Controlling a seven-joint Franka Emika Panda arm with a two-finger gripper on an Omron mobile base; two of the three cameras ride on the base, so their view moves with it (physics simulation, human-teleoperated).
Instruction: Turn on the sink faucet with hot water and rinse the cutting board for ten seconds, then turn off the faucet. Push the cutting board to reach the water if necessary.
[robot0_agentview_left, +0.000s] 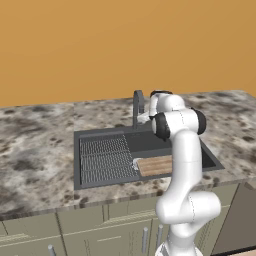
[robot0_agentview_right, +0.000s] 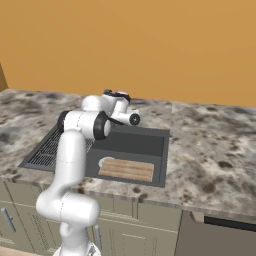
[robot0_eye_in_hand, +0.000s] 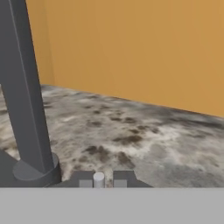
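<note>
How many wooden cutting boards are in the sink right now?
1. The flat light-brown wooden cutting board lies at the bottom of the dark grey sink's basin, at its front, beside the ribbed drainboard. The white robot arm covers part of the basin in both base views, so another could be hidden.

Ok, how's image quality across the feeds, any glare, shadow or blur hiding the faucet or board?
Left base view: even flat light, no glare; the arm covers part of the cutting board. Right base view: sharp, board unobstructed, faucet hidden behind the arm. Hand view: faucet close and slightly soft, no glare.
</note>
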